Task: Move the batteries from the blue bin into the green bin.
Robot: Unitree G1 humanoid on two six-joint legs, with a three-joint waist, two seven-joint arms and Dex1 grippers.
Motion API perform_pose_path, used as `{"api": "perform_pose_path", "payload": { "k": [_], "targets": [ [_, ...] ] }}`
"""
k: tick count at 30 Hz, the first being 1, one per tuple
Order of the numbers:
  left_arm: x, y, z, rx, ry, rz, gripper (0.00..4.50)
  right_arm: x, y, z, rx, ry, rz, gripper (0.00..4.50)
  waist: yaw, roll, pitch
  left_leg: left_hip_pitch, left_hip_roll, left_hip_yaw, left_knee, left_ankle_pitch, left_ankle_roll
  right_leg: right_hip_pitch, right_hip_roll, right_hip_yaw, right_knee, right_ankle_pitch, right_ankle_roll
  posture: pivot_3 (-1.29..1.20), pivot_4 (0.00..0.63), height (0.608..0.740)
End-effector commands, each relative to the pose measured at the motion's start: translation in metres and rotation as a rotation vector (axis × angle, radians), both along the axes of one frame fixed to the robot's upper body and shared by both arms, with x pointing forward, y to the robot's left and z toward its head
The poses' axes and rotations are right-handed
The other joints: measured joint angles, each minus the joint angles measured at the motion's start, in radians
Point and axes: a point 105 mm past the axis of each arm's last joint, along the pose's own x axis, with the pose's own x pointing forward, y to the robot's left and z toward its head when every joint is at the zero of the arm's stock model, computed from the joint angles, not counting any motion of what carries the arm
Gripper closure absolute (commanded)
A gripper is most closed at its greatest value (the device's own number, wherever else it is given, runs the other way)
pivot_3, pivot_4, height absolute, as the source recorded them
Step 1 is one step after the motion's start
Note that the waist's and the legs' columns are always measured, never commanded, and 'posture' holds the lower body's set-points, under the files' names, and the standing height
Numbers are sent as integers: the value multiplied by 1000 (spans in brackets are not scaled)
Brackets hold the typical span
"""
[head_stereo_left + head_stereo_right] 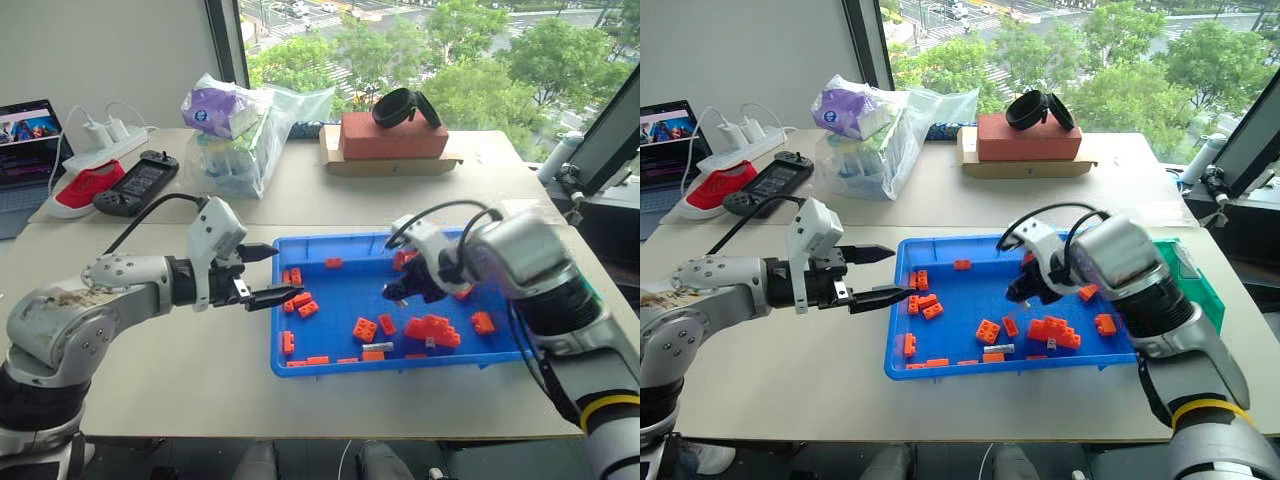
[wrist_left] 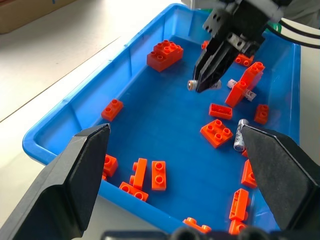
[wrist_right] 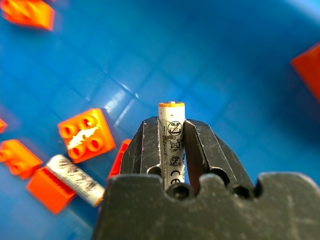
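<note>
Overhead, right pincer (image 3: 171, 145) clamped on a battery (image 3: 171, 131), above blue bin (image 1: 300, 362); left pincer (image 1: 268, 275) agape at its rim.

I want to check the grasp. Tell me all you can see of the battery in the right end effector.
The battery is a thin silver-white cylinder with black printed marks and an orange ring at its exposed end. It is clamped between the right end effector's two black fingers, lying along them, its tip poking past them. It hangs above the blue bin's floor, touching nothing else.

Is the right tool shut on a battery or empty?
Shut on a battery: the right tool has its fingers clamped on both sides of it, above the blue bin.
</note>
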Motion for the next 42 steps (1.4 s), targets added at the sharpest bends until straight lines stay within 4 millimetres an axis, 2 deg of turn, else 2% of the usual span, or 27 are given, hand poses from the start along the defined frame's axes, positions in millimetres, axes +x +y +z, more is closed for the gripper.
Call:
{"api": "perform_pose_path", "payload": {
  "k": [1,3,4,6,8,12,19,21,22,25,28,32,34,36,39,42],
  "targets": [
    [-7,-10,9,-7,-41,-59,0,16,-34,48,88,-154,-94,4211,0,0,0,0,0,0,0,0,0,0,0,0,0,0,0,0,150,740],
    [-7,-11,10,-12,-42,-66,0,23,-68,66,43,-246,-166,4211,5,0,0,0,0,0,-1,0,0,0,0,0,-1,0,0,0,150,740],
    [-7,-11,10,-13,-42,-67,0,25,-78,71,23,-272,-185,4211,9,0,0,-1,0,0,-1,0,0,0,0,0,-2,0,0,0,150,740],
    [-6,-13,10,-14,-40,-75,0,31,-121,80,-36,-313,-335,4211,10,0,0,-2,0,0,-1,0,0,0,0,0,-5,0,0,0,150,740],
    [-4,-13,10,-15,-41,-79,0,30,-149,83,-83,-334,-416,4211,8,-1,0,-2,0,0,-2,0,1,0,0,0,-7,0,0,0,150,740],
    [-1,-15,10,-17,-41,-84,0,28,-179,80,-122,-335,-511,4211,0,0,0,-2,0,0,-4,-1,1,0,0,0,-8,0,0,0,150,740],
    [0,-15,10,-16,-42,-94,0,17,-208,33,-214,-207,-554,4211,-1,0,0,-2,0,0,-2,-1,1,0,-1,0,-7,0,0,0,150,740],
    [0,-16,10,-17,-43,-95,0,15,-208,25,-212,-181,-542,3208,0,0,0,-2,0,0,-2,-1,1,0,-1,0,-7,0,0,0,150,740],
    [0,-16,10,-17,-44,-95,0,14,-209,23,-220,-175,-539,2988,0,0,1,-2,0,0,-2,-1,1,0,-1,0,-7,0,0,0,150,740],
    [-1,-16,9,-17,-42,-97,0,13,-213,27,-238,-190,-542,1849,-2,0,1,-2,0,0,-2,-1,1,0,-1,0,-7,0,0,0,150,740],
    [-1,-16,9,-15,-40,-94,0,12,-206,41,-217,-220,-505,843,-2,0,1,-2,0,0,-2,-1,1,0,-1,0,-7,0,0,0,150,740],
    [-1,-16,9,-13,-41,-94,0,1,-168,55,-186,-223,-302,843,-2,0,1,-2,0,0,-3,-1,1,0,-1,0,-7,0,0,0,150,740],
    [-2,-16,8,-14,-40,-94,0,-15,-125,63,-165,-240,-58,843,-2,1,1,-2,0,0,-3,-1,1,0,-1,0,-7,0,0,0,150,740],
    [-2,-15,8,-13,-38,-94,0,-32,-97,65,-157,-255,136,843,-1,1,1,-2,0,0,-3,-1,1,0,-1,0,-7,0,0,0,150,740],
    [-1,-14,8,-9,-39,-90,0,-54,-74,59,-138,-235,313,843,3,1,1,-2,0,0,-2,-1,1,1,0,0,-7,0,0,0,150,740],
    [-1,-14,8,-5,-39,-91,0,-65,-65,47,-137,-181,399,843,14,1,1,-2,0,0,0,-1,1,2,-1,-1,-7,0,0,0,150,740]
  ]
}}
